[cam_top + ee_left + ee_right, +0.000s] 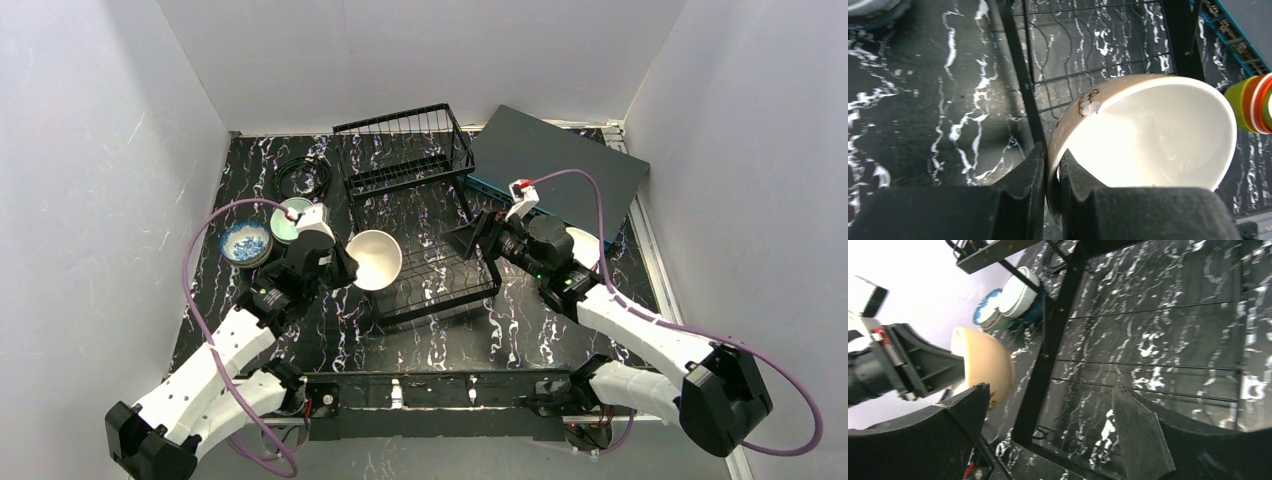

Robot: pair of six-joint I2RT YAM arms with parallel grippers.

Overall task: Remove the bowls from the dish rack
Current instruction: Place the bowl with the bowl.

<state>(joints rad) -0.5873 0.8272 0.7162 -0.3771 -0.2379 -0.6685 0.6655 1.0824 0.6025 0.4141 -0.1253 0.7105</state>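
Note:
The black wire dish rack [420, 200] stands mid-table, its raised basket at the far end. My left gripper [345, 266] is shut on the rim of a beige bowl [376, 259], held tilted at the rack's left edge. In the left wrist view the jaws [1053, 167] pinch the bowl's wall [1148, 145], one finger inside and one outside. My right gripper [468, 240] is open and empty over the rack's low tray; in its own view [1050, 407] it sees the rack's wires [1048, 355] and the beige bowl [985, 365].
A blue-and-white bowl [245, 242] and a pale green bowl [293, 218] sit on the table left of the rack. A dark grey-teal box [560, 170] lies at the back right. A white bowl [585, 245] shows by the right arm. Orange and lime bowls [1253, 102] are stacked there. A black cable coil [303, 175] lies far left.

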